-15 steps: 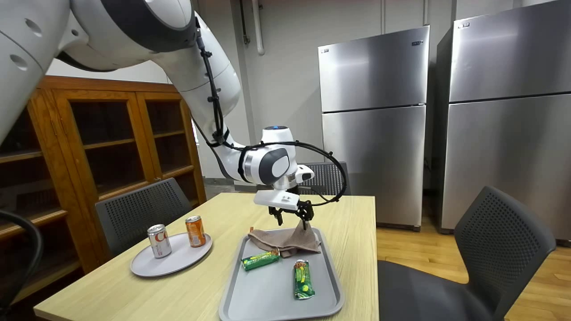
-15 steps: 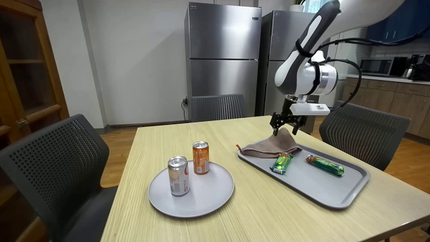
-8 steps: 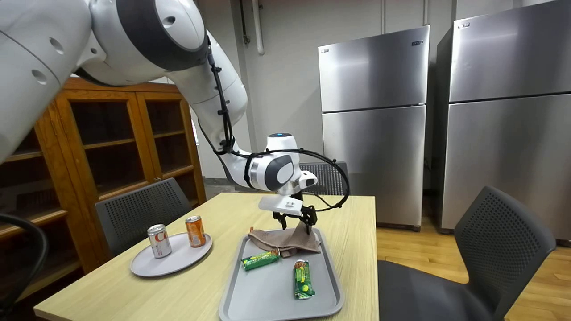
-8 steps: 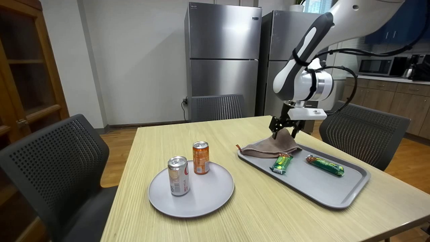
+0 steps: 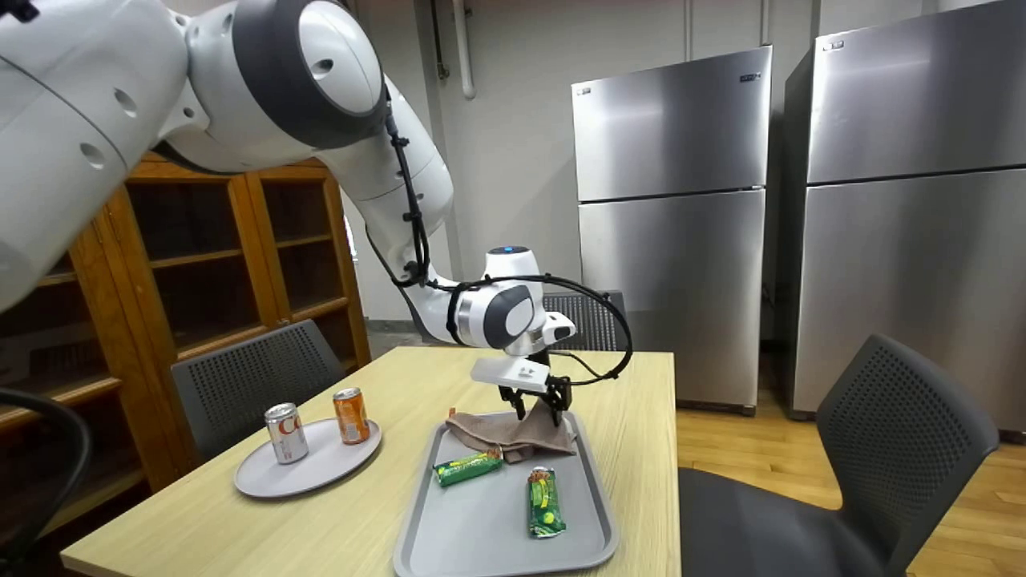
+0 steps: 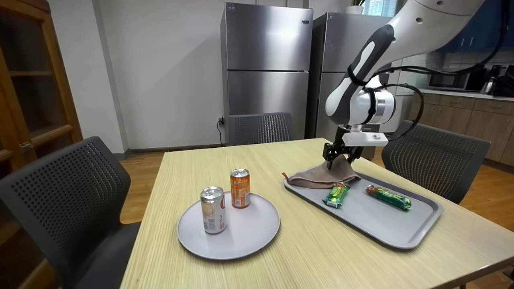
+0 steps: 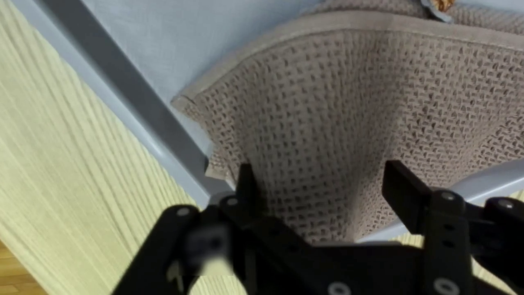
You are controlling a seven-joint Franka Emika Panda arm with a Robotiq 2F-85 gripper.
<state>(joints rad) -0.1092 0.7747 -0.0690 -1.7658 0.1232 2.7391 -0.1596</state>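
Observation:
My gripper point(image 7: 321, 176) stands open, its black fingers on either side of a raised fold of a brown woven cloth point(image 7: 311, 102). The left finger point(image 7: 247, 184) lies close against the fabric, and whether it touches cannot be made out. A gap shows beside the right one. In both exterior views the fingertips are low over the peak of the cloth point(image 5: 513, 434), at the far end of a grey tray point(image 5: 473, 537). Two green-wrapped bars point(image 5: 468, 468) lie on that tray, one touching or very near the cloth's edge, the second bar point(image 5: 546, 502) apart from it.
A round grey plate point(image 6: 249, 241) beside the tray carries a silver can point(image 6: 213, 210) and an orange can point(image 6: 240, 188), both upright. Dark chairs point(image 5: 898, 425) surround the wooden table point(image 6: 305, 249). Two steel refrigerators point(image 5: 673, 240) stand behind.
The arm has come down and slightly forward, bringing the fingers lower around the cloth's peak. The jaws have narrowed a little. Cloth, bars, tray and cans look unmoved.

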